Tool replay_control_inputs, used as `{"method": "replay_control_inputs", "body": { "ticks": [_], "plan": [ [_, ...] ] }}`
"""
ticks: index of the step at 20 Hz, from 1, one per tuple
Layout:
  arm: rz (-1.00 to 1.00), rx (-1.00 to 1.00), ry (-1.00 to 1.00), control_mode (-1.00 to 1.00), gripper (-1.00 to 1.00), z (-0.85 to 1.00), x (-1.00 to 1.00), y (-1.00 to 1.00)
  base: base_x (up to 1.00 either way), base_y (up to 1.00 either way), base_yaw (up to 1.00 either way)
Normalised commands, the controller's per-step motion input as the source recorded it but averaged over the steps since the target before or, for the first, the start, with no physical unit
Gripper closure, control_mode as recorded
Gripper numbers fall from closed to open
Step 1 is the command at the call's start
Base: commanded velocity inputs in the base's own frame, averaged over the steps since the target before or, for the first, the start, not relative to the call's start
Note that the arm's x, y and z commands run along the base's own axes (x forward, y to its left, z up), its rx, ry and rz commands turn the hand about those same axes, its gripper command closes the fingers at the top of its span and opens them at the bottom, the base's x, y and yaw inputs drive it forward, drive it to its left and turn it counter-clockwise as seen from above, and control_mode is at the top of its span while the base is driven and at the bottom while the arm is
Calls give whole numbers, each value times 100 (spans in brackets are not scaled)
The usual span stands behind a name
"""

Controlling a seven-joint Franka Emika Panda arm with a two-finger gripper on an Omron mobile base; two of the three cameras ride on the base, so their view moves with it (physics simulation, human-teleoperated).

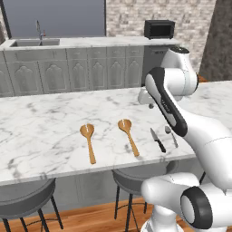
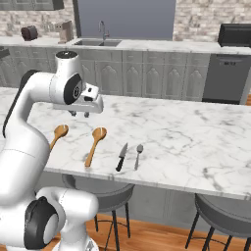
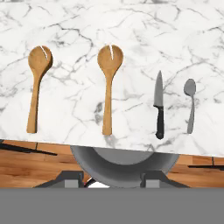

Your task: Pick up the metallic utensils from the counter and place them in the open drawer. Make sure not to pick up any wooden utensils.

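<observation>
The gripper (image 2: 80, 114) hangs above the tabletop (image 2: 186, 137), clear of every utensil. Its fingers (image 2: 86, 114) hold and touch nothing; their spacing cannot be judged.

Four utensils lie in a row near the tabletop's front edge, all apart from one another: two wooden spoons (image 3: 37, 83) (image 3: 109, 83), then the knife (image 3: 159, 105) with black handle, then the silver spoon (image 3: 190, 105). All handles point to the front edge. Bare marble extends behind and to either side of the row. A stool (image 3: 124, 162) stands below the edge.
</observation>
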Motion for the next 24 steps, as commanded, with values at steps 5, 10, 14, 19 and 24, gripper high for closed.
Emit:
{"method": "replay_control_inputs", "body": {
  "ticks": [5, 10, 14, 19, 24],
  "plan": [
    [0, 0, 0, -100, -100, -7, 0, 0, 0, 0, 0],
    [-2, -3, 2, -100, -100, -37, 0, -5, 0, 0, 0],
    [-4, -4, 8, -100, -100, -43, 1, -6, 0, 0, 0],
    [-1, 0, 13, -100, -100, -38, 19, -27, 0, 0, 0],
    [0, 7, 14, -100, -100, -20, 43, -63, 0, 0, 0]
  ]
}}
